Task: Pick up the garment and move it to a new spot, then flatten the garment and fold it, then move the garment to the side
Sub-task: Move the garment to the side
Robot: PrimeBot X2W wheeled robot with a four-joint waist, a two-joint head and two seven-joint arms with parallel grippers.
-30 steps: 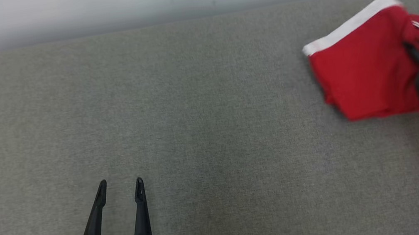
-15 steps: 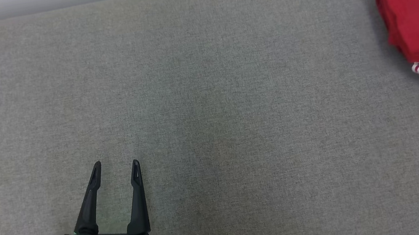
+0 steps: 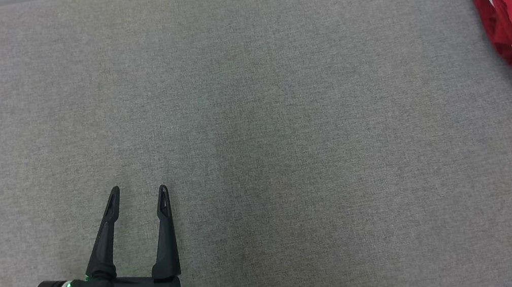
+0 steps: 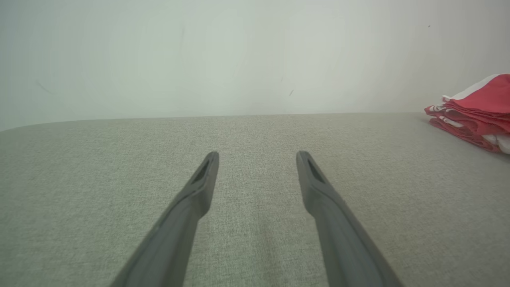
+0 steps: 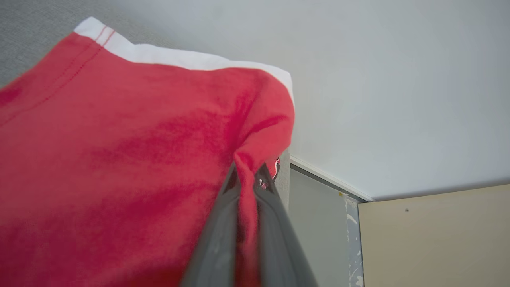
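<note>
Pinching a fold of the red garment (image 5: 119,139), the right hand (image 5: 249,172) is clamped narrow on the cloth.

The left hand (image 3: 138,190) sits low at the near left of the worktop (image 3: 285,133). Its two long, dark, tapered fingers are spread wide with nothing between them and point away across the surface. The worktop is flat, covered in grey, finely woven fabric. The garment is soft red knit with a white band and thin white stripes, bunched in loose layers at the far right of the worktop, well apart from the left hand.
</note>
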